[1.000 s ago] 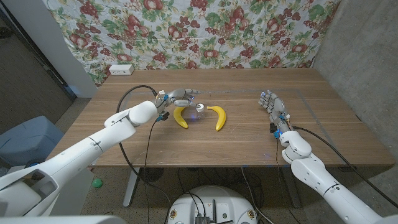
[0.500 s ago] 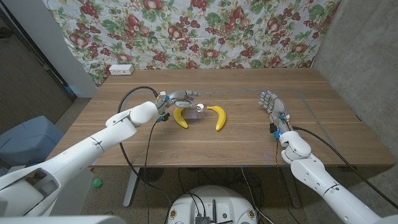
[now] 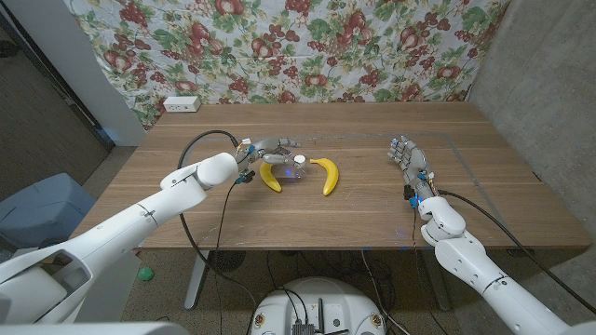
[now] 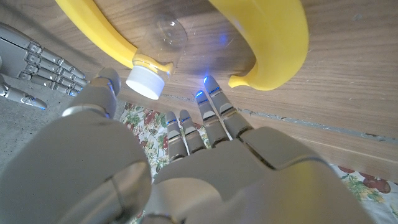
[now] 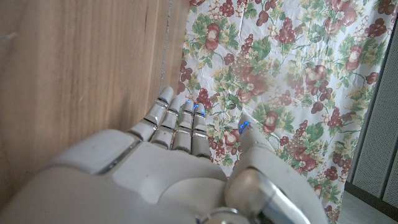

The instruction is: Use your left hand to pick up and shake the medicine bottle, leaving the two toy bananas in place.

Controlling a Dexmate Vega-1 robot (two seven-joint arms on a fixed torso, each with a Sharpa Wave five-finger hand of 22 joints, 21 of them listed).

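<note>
We are reaching our left hand (image 3: 276, 149), fingers (image 4: 214, 102) apart, for the medicine bottle (image 3: 299, 166) squeezed between two bananas (image 3: 269, 175), risking nudging either.

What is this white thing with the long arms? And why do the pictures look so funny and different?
It's a robot with two arms, and each arm ends in a hand like yours. One picture comes from a camera on its head, looking down at a wooden table. The other two come from small cameras on its wrists, so they look turned around.

On the table lie two toy bananas, with a small clear bottle with a white cap between them. The left hand reaches for the bottle, fingers spread but not yet around it. The right hand waits on the other side, open and holding nothing.
</note>
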